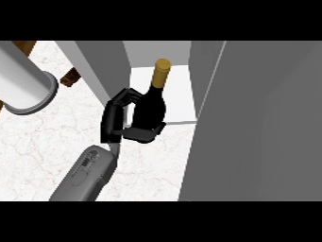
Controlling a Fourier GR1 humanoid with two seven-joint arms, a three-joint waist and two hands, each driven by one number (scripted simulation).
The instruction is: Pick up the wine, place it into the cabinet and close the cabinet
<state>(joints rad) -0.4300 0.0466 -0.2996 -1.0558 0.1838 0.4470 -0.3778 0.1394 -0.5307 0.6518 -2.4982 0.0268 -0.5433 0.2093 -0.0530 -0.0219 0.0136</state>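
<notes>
A dark wine bottle [155, 101] with a gold-capped neck stands upright at the cabinet's opening, its lower part over the pale cabinet floor [180, 97]. My left hand [113, 120] is shut on the bottle, with the fingers [123, 96] curled round its left side and the thumb across the front of its lower body. Whether the bottle rests on the cabinet floor cannot be told. The grey forearm [87, 175] comes up from the lower edge. The right hand does not show.
The open cabinet door [261, 127] is a large grey panel filling the right side. The cabinet's left wall [97, 66] rises beside the hand. A pale cylinder [17, 78] reaches in from the top left over the marble counter [31, 146].
</notes>
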